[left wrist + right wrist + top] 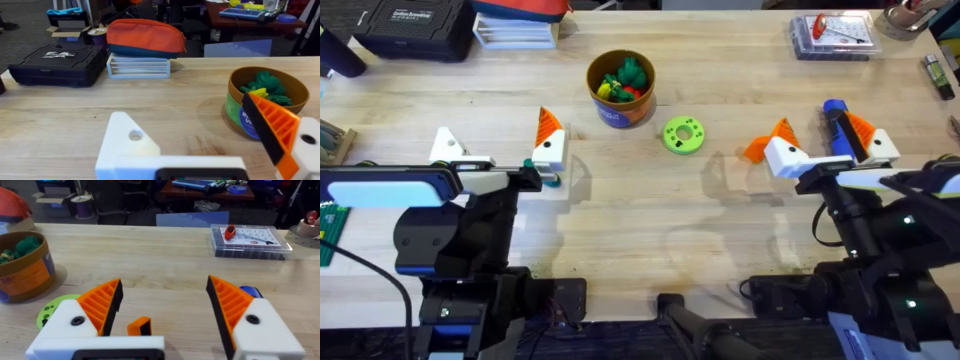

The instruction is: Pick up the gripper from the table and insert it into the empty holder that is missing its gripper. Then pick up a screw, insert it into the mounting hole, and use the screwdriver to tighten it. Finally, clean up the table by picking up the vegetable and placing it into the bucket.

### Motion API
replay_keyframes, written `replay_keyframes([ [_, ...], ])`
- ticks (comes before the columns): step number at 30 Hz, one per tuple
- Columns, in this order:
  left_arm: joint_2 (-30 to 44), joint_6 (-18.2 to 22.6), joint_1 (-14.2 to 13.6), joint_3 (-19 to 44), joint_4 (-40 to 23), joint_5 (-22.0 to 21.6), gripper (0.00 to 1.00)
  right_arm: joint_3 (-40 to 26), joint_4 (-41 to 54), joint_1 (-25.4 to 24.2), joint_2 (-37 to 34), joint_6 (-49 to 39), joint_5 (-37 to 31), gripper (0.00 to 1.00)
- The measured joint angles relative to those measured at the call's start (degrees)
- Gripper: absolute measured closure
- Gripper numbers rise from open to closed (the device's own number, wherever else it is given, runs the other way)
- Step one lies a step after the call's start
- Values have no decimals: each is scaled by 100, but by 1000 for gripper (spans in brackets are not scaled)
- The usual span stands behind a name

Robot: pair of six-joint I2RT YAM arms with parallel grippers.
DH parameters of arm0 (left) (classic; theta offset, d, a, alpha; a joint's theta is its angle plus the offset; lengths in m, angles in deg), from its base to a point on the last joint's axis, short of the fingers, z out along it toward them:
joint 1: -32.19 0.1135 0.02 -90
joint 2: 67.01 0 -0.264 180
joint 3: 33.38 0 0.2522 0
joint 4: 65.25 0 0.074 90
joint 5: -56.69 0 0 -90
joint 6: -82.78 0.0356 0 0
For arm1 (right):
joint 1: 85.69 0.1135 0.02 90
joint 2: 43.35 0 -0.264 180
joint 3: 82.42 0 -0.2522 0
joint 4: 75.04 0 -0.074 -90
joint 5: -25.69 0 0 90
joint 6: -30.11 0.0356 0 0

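My left gripper (498, 140) hovers open at the table's left. One mount is the bare white holder (447, 147) (127, 145), with a round hole in it; the other finger (274, 125) carries an orange wedge. The loose orange gripper (756, 150) (139, 326) lies on the table (640, 220) by my right gripper (823, 135), which stands open with orange wedges on both fingers. The blue screwdriver (836, 122) (249, 291) lies just beyond the right gripper's outer finger. The bucket (620, 88) (265, 95) stands at centre back, holding green, yellow and red vegetables.
A round green disc (683, 134) sits right of the bucket. A clear parts box (832, 35) is at the back right. A black case (415, 28), a white tray and an orange pouch (145, 36) line the back left edge.
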Motion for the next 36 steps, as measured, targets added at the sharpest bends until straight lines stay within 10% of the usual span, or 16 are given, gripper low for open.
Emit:
replay_keyframes([
  [16,1,-1,0,52,-102,-24,15,-69,167,0,-11,2,-40,8],
  [21,270,-1,0,986,-1005,-166,16,-1011,1344,-2,-402,178,-17,8],
  [30,2636,-2,0,3712,-4067,-486,15,-3548,3394,0,-2210,600,-13,8],
  [36,4456,-100,0,4282,-4516,-173,15,-4105,3654,0,-3185,651,-13,7],
])
